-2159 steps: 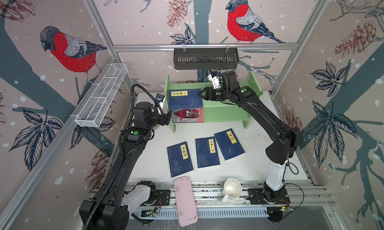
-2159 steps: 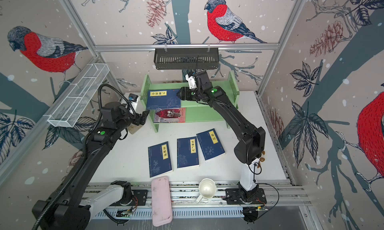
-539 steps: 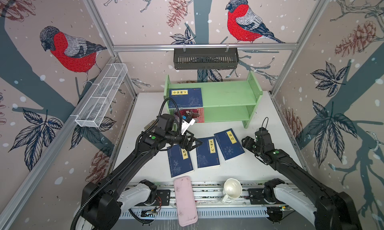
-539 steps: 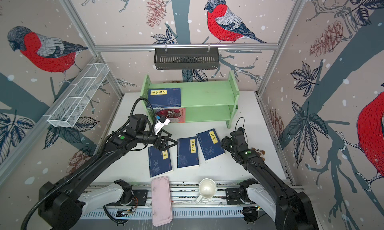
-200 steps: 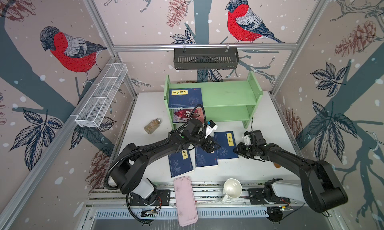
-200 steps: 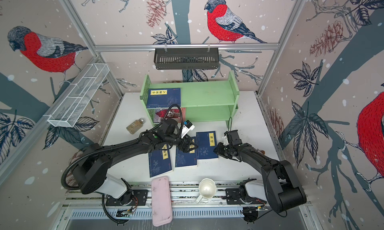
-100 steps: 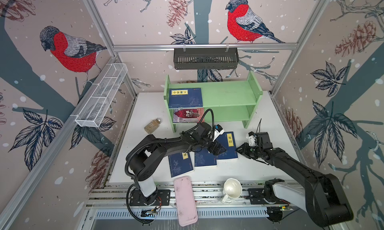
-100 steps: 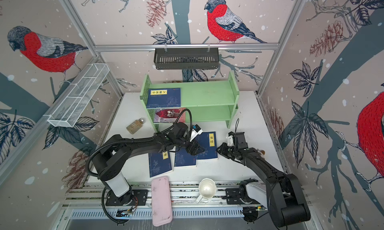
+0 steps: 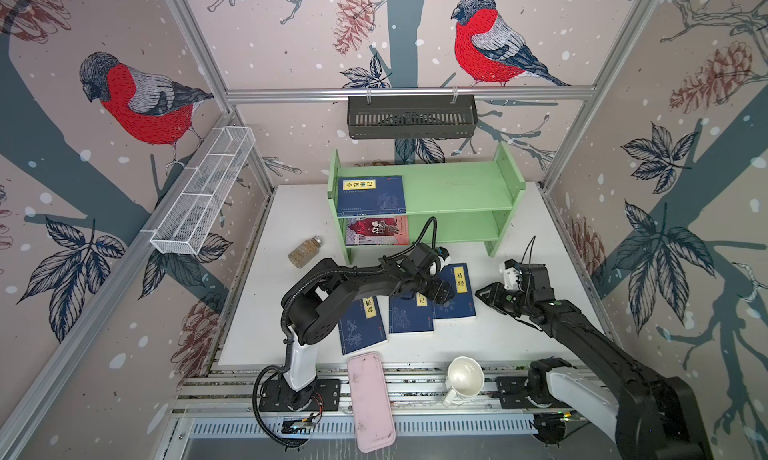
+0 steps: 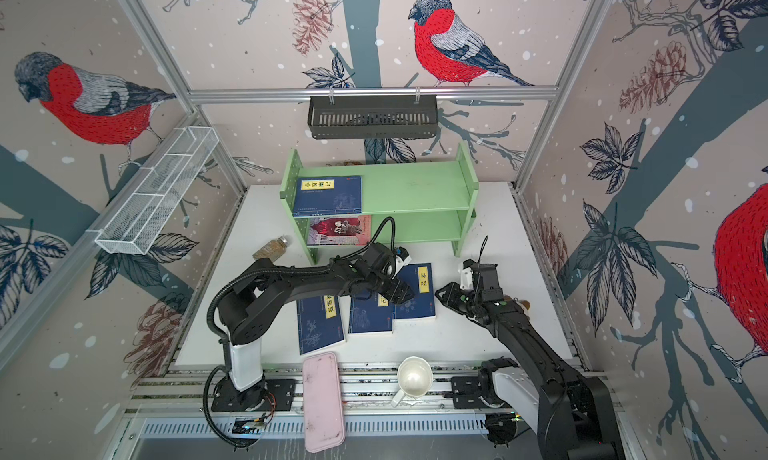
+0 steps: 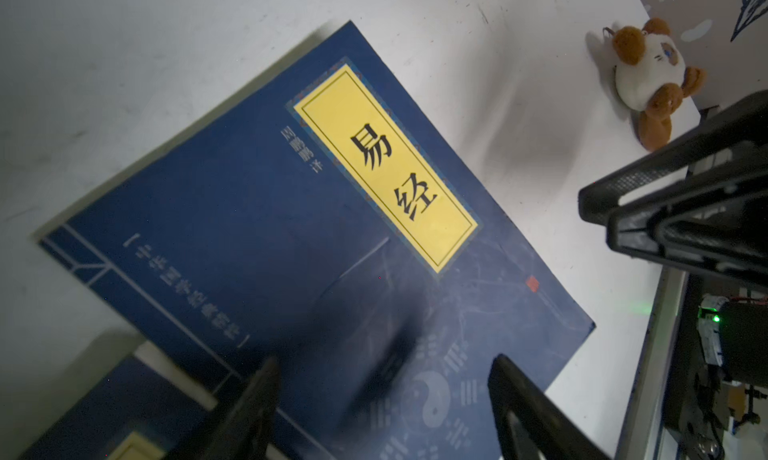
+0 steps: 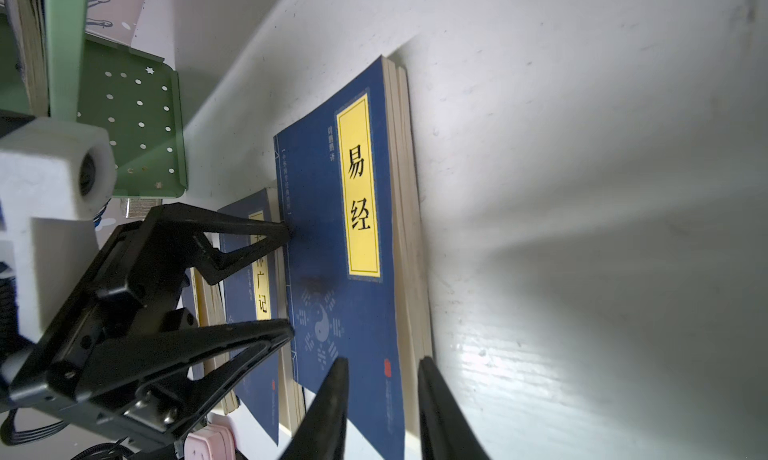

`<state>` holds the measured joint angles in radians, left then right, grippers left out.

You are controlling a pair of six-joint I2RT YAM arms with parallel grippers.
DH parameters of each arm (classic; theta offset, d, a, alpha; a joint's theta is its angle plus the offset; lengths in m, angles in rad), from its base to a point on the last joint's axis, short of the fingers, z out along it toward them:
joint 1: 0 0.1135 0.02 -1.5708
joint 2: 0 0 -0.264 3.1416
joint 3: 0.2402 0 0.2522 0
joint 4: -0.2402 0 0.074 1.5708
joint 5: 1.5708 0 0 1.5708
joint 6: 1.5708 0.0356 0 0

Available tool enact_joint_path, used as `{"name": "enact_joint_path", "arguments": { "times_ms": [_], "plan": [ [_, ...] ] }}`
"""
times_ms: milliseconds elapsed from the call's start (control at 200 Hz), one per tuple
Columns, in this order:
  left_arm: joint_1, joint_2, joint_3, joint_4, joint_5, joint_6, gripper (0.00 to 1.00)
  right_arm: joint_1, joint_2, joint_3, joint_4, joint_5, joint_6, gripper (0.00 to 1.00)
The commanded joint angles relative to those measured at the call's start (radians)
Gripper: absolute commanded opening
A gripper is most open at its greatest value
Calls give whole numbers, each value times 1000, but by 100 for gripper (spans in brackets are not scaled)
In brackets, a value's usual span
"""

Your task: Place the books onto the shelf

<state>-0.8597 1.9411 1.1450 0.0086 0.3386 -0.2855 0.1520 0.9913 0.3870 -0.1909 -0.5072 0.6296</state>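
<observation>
**Yi Jing book squared up, grippers on both sides**

Since a few seconds back this navy book has turned from slanted to straight, and both arms have come in beside it. You find it flat, cover up, on the white table. Its long axis runs toward the shelf, title top that way, spine beside the middle book.

Only the right wrist view shows where the left gripper lands: jaws spread wide, tips on the cover near the spine. Right gripper: jaws slightly apart, empty, just beside the page edge. Only the left wrist view shows the plush toy clearly.

Count: five books. Three navy in a row on the table; top-tier navy book; red-and-grey book on the tier below.
</observation>
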Motion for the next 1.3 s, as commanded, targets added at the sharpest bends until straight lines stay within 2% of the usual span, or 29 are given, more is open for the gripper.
{"name": "enact_joint_path", "arguments": {
  "times_ms": [0, 280, 505, 710, 870, 1296],
  "plan": [
    [-1, 10, -2, -86, -72, -27, 81, -4, -15, 3, -27, 6, 5, 31],
    [-2, -33, -31, -94, -173, -36, 83, -9, -30, 10, -36, 6, 5, 31],
    [-3, -18, -33, -101, -193, -27, 84, -9, -24, 10, -36, -1, 4, 32],
    [-4, -1, -25, -86, -78, -44, 83, -10, -36, 5, -30, -3, 9, 34],
    [-15, 15, -14, -84, -17, -28, 83, -11, 15, 2, 4, -24, 3, 37],
    [-22, 16, -26, -56, 48, -10, 82, -12, 133, -13, 56, -22, -21, 40]
  ]
}}
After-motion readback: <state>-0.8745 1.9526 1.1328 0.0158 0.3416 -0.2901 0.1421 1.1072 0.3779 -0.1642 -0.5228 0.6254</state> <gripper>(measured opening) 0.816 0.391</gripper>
